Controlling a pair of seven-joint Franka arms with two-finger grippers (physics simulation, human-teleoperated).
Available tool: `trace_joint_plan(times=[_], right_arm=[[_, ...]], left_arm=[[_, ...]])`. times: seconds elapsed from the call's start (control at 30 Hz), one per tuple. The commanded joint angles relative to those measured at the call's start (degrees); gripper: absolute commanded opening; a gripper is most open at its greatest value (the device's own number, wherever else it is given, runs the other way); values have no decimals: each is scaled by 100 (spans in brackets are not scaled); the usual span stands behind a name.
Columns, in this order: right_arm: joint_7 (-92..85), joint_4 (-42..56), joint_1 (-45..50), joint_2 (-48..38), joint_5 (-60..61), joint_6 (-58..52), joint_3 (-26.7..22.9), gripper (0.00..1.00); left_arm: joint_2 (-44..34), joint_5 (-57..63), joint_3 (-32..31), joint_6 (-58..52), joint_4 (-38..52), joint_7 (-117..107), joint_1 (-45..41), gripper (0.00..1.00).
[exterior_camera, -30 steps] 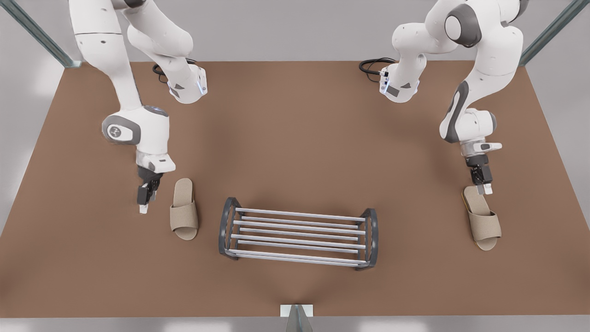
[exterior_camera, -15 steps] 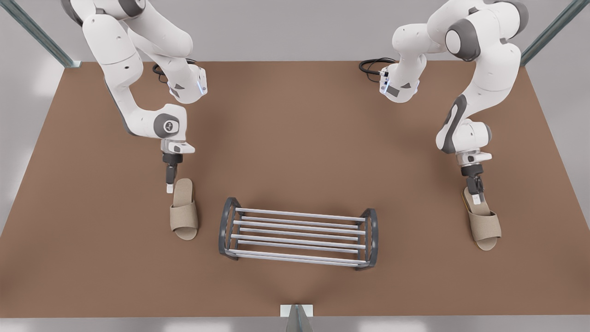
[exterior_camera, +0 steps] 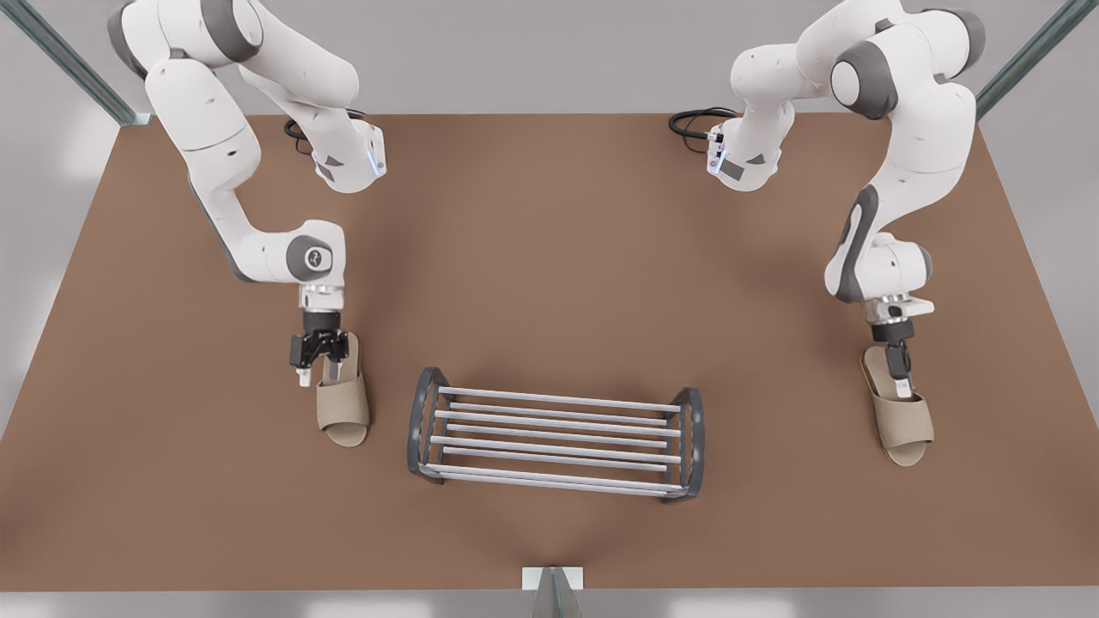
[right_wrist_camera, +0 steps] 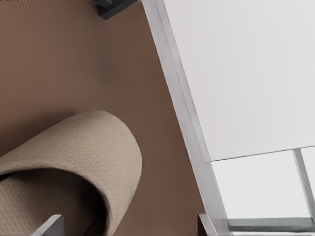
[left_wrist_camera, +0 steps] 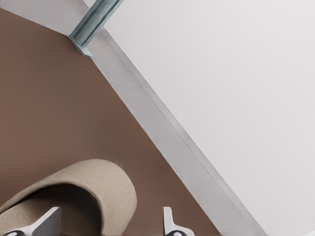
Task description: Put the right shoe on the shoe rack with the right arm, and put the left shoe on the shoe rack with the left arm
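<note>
Spanning most of the front view, a brown table [exterior_camera: 549,257] carries everything, and two white Franka arms reach down over it from the far edge. The right arm [exterior_camera: 215,172] is on the front view's left and the left arm [exterior_camera: 910,129] is on the front view's right.

The shoe rack [exterior_camera: 554,442] stands near the table's middle. Its pale silver bars run between two dark grey arched end frames, and nothing lies on it.

The right slipper [exterior_camera: 345,412], beige with an open heel, lies flat on the table just beside the rack's end on the front view's left. The left slipper [exterior_camera: 901,421] lies flat well apart from the rack, towards the table's edge on the front view's right, and is slightly turned.

The right gripper [exterior_camera: 318,371] is low over the heel half of the right slipper with its fingers spread. One finger [left_wrist_camera: 47,221] is over the insole and the other is over bare table beside the slipper's side.

The left gripper [exterior_camera: 899,384] is low over the middle of the left slipper, also spread wide. One finger [right_wrist_camera: 49,227] sits at the strap's opening.
</note>
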Motion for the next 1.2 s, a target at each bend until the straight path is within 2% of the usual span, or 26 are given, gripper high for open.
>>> trace_joint_plan(times=[0.0,0.07,0.47,0.57,0.7,0.73,0.8,0.97,1.03,1.07,1.1,1.17], right_arm=[[2368,61,-17,68,-398,-35,-5,100],[2368,140,-79,147,-758,-26,-57,100],[1717,544,9,472,-951,9,-66,100],[1524,781,106,596,-1171,-17,-136,90],[1489,896,132,675,-1241,-26,-136,51],[1489,896,132,683,-1241,-26,-136,37],[1489,913,132,692,-1233,-26,-128,23],[1489,992,132,640,-1224,53,-128,21],[1489,1326,193,394,-1224,826,-145,21],[1489,1580,422,121,-1180,1405,-409,21],[1576,1765,545,-195,-1110,1968,-496,21],[1568,2397,1221,-705,-267,3373,-980,21]], left_arm=[[67,-371,-27,309,92,-1079,6,100],[85,-371,-27,370,250,-1106,6,100],[287,-389,-159,529,628,-1115,68,100],[454,-389,-229,573,830,-1115,129,100],[516,-398,-273,573,883,-1159,129,100],[516,-389,-273,590,900,-1185,129,100],[524,-389,-273,643,970,-1185,129,100],[604,-389,-282,643,1067,-1185,147,100],[603,-389,-291,757,1085,-1185,147,96],[595,-389,-291,757,1085,-1194,147,89],[604,-389,-300,757,1085,-1194,147,89],[639,-389,-308,757,1120,-1194,147,89]])
